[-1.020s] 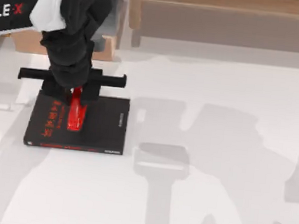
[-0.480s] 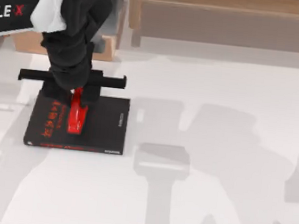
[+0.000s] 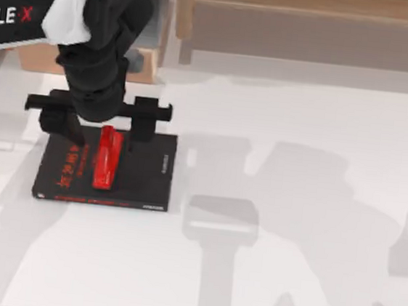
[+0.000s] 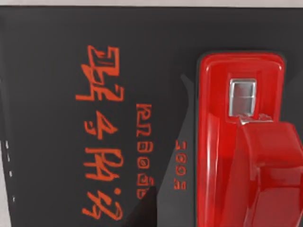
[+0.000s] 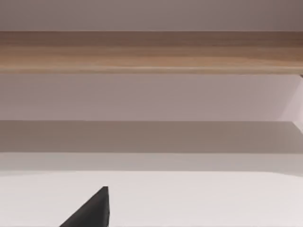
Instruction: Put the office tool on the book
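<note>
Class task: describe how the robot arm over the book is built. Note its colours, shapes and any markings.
The left arm has a white casing with a black panel carrying white letters and a red X. Its wrist section is black and bulky. The left gripper is black: a straight crossbar with two blocky fingers hanging from it. No cables are visible.

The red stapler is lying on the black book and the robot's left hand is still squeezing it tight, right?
Not quite. The red stapler does lie on the black book, but the left gripper is not squeezing it. The top view shows its fingers spread wide apart, one on each side of the stapler, with a clear gap to it. It has let go.
</note>
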`<action>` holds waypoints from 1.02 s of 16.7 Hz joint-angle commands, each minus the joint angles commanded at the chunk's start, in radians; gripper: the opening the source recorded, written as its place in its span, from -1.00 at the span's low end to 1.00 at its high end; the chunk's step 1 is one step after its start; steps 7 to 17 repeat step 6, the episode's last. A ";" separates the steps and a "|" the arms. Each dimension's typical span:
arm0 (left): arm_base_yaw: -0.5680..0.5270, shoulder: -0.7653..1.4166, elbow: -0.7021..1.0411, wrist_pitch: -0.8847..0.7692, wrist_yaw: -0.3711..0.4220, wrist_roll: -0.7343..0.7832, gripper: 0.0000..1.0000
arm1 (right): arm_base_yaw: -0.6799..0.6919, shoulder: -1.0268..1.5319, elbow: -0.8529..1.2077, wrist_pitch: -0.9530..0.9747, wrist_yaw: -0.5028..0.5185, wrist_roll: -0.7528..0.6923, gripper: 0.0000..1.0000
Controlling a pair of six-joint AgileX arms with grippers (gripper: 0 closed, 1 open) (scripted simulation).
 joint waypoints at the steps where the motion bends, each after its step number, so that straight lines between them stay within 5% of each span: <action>1: 0.000 0.000 0.000 0.000 0.000 0.000 1.00 | 0.000 0.000 0.000 0.000 0.000 0.000 1.00; 17: 0.000 0.000 0.000 0.000 0.000 0.000 1.00 | 0.000 0.000 0.000 0.000 0.000 0.000 1.00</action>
